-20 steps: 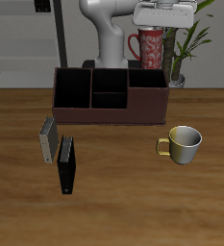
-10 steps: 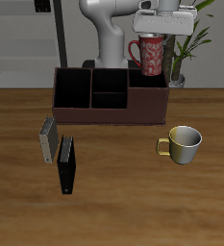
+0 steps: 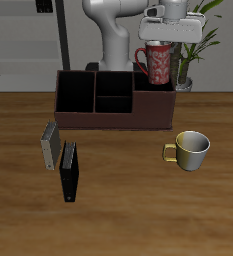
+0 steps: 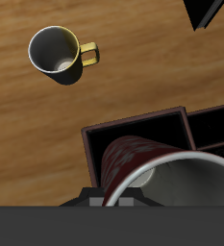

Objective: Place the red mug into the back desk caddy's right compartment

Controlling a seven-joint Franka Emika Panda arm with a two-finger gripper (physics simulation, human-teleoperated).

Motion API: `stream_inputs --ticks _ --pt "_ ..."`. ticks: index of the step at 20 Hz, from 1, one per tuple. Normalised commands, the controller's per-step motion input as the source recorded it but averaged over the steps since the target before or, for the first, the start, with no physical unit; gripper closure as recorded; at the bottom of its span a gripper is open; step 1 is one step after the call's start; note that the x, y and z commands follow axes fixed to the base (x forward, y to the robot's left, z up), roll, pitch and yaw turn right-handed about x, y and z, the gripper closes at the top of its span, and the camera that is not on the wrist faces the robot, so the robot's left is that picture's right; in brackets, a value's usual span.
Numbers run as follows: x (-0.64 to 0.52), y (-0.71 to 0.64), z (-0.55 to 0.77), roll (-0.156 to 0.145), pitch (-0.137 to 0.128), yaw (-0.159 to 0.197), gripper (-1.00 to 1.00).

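The red mug, tall with a pale floral pattern and a red loop handle, hangs upright from my gripper, which is shut on its rim. The mug is over the back desk caddy, a long dark reddish-brown box with a black inside. Its base is about level with the rim of the right compartment, the wide end section. In the wrist view the mug fills the foreground, with the caddy's wall and the compartment's black floor beneath it.
A metallic mug with a yellow handle stands nearer the table's front edge; it also shows in the wrist view. A grey block and a black box stand in front of the caddy's other end. A potted plant is behind the caddy.
The gripper has lowered the red mug toward the caddy's end section, with a slight sideways shift. Nothing else has moved.
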Motion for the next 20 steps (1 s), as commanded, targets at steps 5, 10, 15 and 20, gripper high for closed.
stream_inputs --ticks 5,10,15,20 --pt "0.05 0.04 -0.11 0.014 0.014 -0.017 1.0" --pt "0.06 0.02 -0.15 0.008 0.018 -0.022 1.0" --pt "0.09 0.0 -0.18 0.001 0.016 -0.014 1.0" --pt "0.09 -0.02 -0.16 0.006 0.015 -0.016 1.0"
